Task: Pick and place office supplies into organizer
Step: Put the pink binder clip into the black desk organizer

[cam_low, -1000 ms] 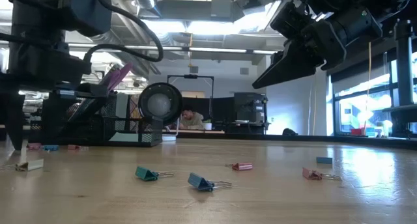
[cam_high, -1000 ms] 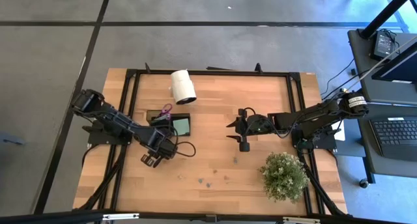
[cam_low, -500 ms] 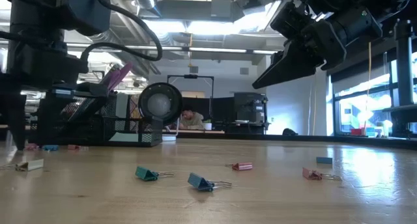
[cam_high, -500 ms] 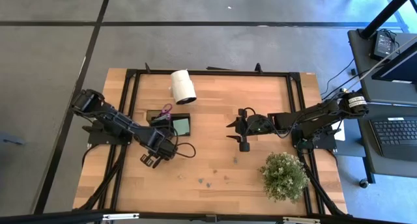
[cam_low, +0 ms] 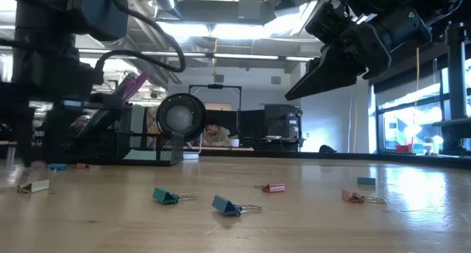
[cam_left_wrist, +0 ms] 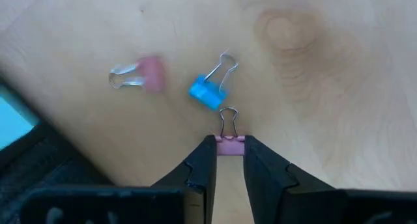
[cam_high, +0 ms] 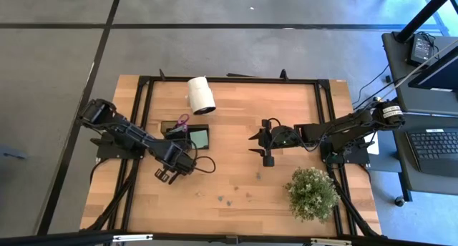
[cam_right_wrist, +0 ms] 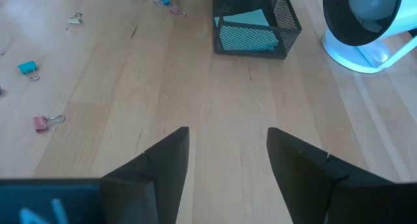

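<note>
1. Since a second ago: left arm has risen a touch and its fingers have drawn in; nothing else on the surface has shifted.
2. Left claw sits just in front of the organizer, fingers pinched on the body of a pink binder clip just lifted off the wood, wire loops poking out ahead.
3. Judgement: keep the squeeze while lifting. Grip is on the folded metal body, not the wire handles — good, handles would swivel. Lift straight up.
4. Blue binder clip lies just beyond the pink one, nearly touching its loops; a drag would snag it. Second pink clip is a bit farther off.
5. Then carry back over the organizer wall and release low; it's a light part and will bounce.
6. Right claw hangs spread wide and empty, well to the right of the organizer.
7. Materials: clips are painted sheet steel with springy wire; organizer is black wire mesh, sticky-note pad inside; surface is smooth pale wood.
</note>
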### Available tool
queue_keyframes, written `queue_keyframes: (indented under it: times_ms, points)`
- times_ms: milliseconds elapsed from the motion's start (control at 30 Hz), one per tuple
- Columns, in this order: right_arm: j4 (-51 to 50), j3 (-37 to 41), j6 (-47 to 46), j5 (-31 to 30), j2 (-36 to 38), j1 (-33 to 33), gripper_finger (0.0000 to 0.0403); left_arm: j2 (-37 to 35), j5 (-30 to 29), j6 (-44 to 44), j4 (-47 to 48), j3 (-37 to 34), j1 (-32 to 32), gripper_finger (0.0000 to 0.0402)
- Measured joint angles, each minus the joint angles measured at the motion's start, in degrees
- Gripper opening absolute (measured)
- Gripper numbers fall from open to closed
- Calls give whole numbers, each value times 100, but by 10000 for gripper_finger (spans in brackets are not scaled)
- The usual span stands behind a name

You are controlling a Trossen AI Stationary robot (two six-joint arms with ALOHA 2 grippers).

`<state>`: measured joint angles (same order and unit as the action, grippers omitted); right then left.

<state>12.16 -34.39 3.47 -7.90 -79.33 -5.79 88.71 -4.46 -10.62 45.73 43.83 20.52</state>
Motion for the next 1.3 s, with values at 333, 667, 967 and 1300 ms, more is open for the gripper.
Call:
queue_keyframes:
  times_ms: [333,667,967,1300]
  points:
    - [-4,0,-3,0,0,1,210,-1050,-579,522,305,114,-16,59]
    - [2,0,-1,0,0,-1,210,-1444,-1941,1782,964,123,-124,59]
    - [1,0,-12,0,0,1,210,-974,-1913,2052,997,-51,-432,59]
    - [2,0,2,0,0,-1,210,-785,-1905,2053,998,-50,-573,68]
